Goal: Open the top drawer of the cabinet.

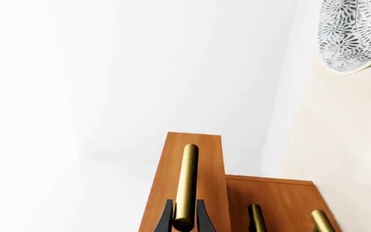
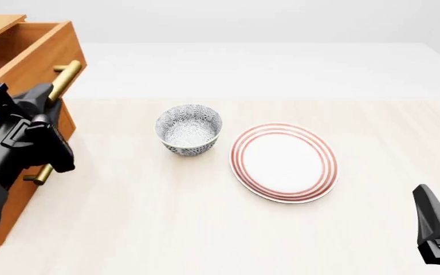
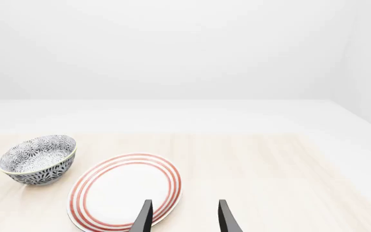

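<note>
At upper left the left gripper [image 2: 52, 91] is clamping the top drawer [image 2: 32, 48] handle [image 2: 65, 74]; pulling straight out is keeping it from binding.

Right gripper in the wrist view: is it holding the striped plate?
No, the right gripper is open and holds nothing, its fingers apart above the near edge of the striped plate.

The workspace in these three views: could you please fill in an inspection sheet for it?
Surface: pale wood table.
Job's things: cabinet at the left edge; top drawer pulled partly out.
Clutter: patterned bowl beside a red-ringed plate, apart.
Grippers: left gripper closed around the top drawer's brass handle; right gripper open, empty.
Cables: nothing seen.
Surroundings: plain white backdrop.
</note>
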`<state>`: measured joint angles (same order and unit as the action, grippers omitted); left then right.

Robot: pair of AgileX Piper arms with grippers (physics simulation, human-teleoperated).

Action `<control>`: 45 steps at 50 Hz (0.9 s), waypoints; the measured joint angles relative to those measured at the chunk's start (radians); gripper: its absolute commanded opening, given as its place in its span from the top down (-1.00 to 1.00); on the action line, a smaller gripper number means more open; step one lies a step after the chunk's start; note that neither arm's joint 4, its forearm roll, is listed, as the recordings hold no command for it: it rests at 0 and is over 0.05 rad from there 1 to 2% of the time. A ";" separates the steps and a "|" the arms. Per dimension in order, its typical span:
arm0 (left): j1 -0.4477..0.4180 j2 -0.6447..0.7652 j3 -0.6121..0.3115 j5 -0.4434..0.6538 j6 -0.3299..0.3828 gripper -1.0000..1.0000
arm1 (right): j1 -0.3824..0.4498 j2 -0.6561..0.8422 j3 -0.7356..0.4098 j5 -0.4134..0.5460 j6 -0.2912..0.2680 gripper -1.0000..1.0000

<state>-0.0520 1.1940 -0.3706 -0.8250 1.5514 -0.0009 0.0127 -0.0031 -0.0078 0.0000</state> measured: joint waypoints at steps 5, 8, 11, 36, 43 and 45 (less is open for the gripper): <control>-0.007 0.001 0.001 -0.004 0.003 1.00 | 0.000 0.000 0.000 0.000 0.000 -1.00; -0.012 0.000 0.002 -0.005 0.004 1.00 | 0.000 0.000 0.000 0.000 0.000 -1.00; -0.019 -0.001 0.002 -0.003 0.004 1.00 | 0.000 0.000 0.000 0.000 0.000 -1.00; -0.096 -0.033 0.018 0.012 0.013 -1.00 | 0.000 0.000 0.000 0.000 0.000 -1.00; -0.145 -0.065 0.024 0.039 0.005 -1.00 | 0.000 0.000 0.000 0.000 0.000 -1.00; -0.159 -0.075 0.024 0.049 0.001 -1.00 | 0.000 0.000 0.000 0.000 0.000 -1.00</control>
<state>-0.2110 1.1189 -0.3463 -0.7760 1.5527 -0.0010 0.0127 -0.0031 -0.0078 0.0001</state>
